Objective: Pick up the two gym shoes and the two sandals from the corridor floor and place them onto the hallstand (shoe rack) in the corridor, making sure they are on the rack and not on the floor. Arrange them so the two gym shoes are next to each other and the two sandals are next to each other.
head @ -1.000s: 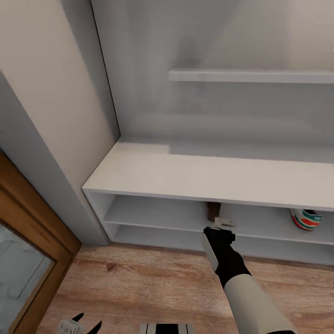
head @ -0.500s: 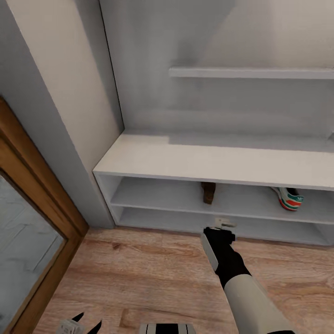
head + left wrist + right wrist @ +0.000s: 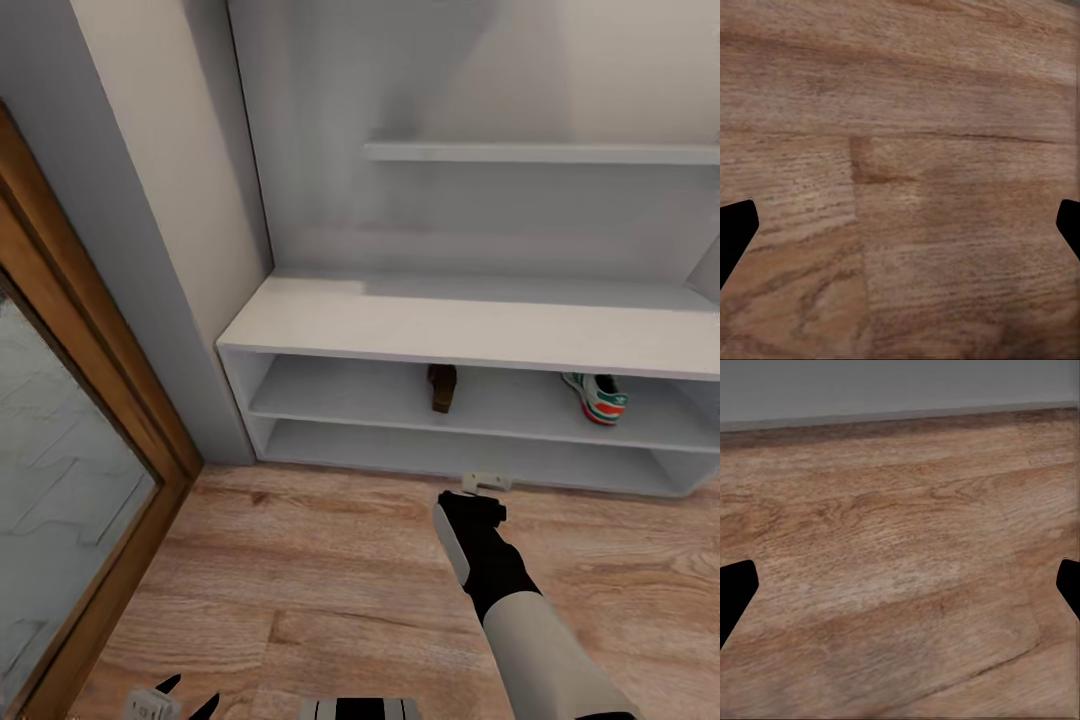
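The light-grey hallstand (image 3: 470, 330) stands against the wall. In its upper shelf slot a dark-brown sandal (image 3: 441, 387) lies near the middle, and a cream gym shoe (image 3: 597, 397) with green stripes and an orange sole lies further right, well apart from it. My right gripper (image 3: 486, 484) hangs over the corridor floor (image 3: 330, 560) just in front of the rack's bottom edge. In the right wrist view the right gripper (image 3: 900, 592) is open and empty above the planks. My left gripper (image 3: 190, 697) is low at the near left, and the left wrist view shows the left gripper (image 3: 900, 232) open over bare floor.
A wood-framed glass door (image 3: 70, 440) lines the left side, with a grey wall corner (image 3: 190, 300) between it and the rack. A grey wall shelf (image 3: 545, 152) juts out above the bench top. The lower shelf slot (image 3: 440, 455) holds nothing that I can see.
The whole view has drawn back from the rack and shifted, showing more door and floor. My right gripper, earlier at the shelf edge by the sandal, is now over the floor before the rack.
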Tool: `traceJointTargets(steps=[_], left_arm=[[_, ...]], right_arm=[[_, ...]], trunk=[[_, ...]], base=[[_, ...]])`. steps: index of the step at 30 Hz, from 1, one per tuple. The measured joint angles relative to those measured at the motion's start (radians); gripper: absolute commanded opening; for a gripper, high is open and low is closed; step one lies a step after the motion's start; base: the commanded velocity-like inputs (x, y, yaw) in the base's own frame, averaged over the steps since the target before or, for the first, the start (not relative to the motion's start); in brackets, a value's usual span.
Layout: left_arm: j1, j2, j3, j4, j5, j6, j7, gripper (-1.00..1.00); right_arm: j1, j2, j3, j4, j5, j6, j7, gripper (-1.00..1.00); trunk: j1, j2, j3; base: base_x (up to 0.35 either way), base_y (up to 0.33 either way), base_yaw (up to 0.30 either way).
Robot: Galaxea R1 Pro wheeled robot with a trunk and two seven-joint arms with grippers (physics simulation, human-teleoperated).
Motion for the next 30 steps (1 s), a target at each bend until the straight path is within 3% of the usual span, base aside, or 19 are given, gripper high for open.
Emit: traceJointTargets(steps=[7,8,14,30], left_arm=[[0.0,0.0,0.0,0.0,0.0,0.0,0.001,1.0],[0.0,0.0,0.0,0.0,0.001,0.0,0.001,1.0],[0.0,0.0,0.0,0.0,0.0,0.0,0.002,1.0],[0.0,0.0,0.0,0.001,0.0,0.0,0.002,1.0]], right_arm=[[0.001,0.0,0.002,0.058,-0.001,-0.004,0.006,1.0],[0.002,0.0,0.002,0.114,-0.004,-0.007,0.021,1.0],[0.002,0.0,0.002,0.213,-0.002,-0.011,0.078,1.0],[0.002,0.0,0.002,0.271,0.003,-0.038,0.097,1.0]], trunk=[[0.0,0.0,0.0],[0.0,0.0,0.0],[0.0,0.0,0.0],[0.0,0.0,0.0]], base=[[-0.049,0.0,0.0],[-0.009,0.0,0.0],[-0.004,0.0,0.0],[0.0,0.0,0.0]])
